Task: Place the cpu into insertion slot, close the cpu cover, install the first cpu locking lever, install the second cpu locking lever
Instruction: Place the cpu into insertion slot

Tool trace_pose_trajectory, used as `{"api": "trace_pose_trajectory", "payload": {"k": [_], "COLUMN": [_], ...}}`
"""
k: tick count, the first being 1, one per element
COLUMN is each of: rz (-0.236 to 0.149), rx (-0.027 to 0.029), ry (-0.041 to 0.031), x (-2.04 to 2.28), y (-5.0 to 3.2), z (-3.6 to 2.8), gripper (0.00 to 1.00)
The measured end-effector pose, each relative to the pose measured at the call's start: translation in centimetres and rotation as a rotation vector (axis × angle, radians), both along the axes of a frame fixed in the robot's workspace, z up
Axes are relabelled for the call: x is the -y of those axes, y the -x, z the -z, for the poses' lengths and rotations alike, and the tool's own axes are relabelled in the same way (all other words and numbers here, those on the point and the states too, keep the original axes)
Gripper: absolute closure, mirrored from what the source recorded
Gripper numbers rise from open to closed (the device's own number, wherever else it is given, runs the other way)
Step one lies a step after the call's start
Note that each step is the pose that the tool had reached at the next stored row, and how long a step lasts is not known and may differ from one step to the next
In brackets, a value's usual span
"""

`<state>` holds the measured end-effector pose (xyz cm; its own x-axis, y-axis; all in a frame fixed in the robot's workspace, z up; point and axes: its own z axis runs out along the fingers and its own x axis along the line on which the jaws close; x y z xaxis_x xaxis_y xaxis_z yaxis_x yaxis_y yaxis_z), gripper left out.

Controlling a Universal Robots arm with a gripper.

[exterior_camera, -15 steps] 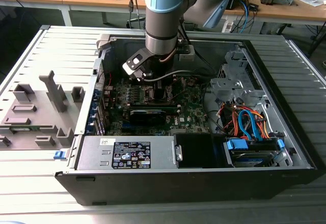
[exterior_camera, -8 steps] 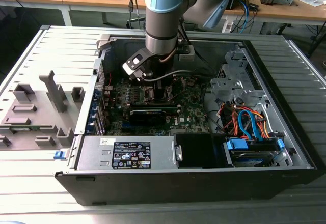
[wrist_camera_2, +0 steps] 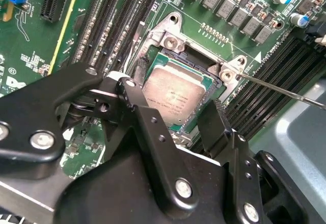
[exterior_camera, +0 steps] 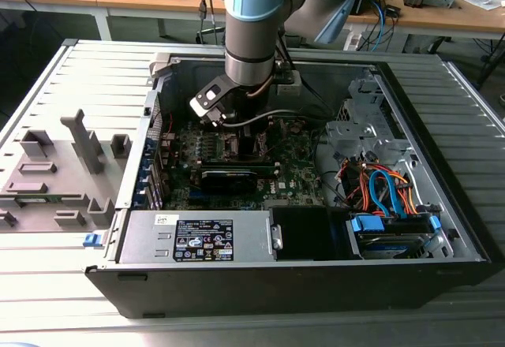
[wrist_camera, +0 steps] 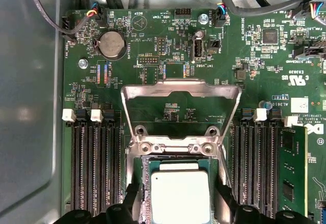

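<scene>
In one insertion slot [wrist_camera_2: 198,55], one cpu [wrist_camera_2: 175,95].

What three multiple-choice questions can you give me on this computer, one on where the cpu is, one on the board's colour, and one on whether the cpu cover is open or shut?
1. Where is the cpu?
A. seated in the insertion slot
B. lying outside the case
C. held up in the air

2. What colour is the circuit board around the slot?
A. blue
B. green
C. red

3. How does the cpu cover stand?
A. shut down over the cpu
B. swung open, away from the cpu
C. half shut, resting on the cpu's edge

Answers:
1 A: in the first wrist view its pale silver top sits inside the slot's rim.
2 B: the board shows green all around the slot.
3 B: the frame lies back from the slot, board shows through its window, and the cpu's top is bare.
</scene>
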<state>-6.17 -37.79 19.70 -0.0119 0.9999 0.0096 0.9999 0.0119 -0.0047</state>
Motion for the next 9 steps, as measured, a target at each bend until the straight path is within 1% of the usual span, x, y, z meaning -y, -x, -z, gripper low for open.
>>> {"api": "trace_pose_trajectory", "payload": {"k": [6,9], "rz": [0.001,0.001], "rx": [-0.0001,0.0000], "ry": [0.0002,0.0000], "x": [0.00,-0.16], "y": [0.00,0.01], "z": [-0.16,-0.19], "gripper": [0.32,0.32]}}
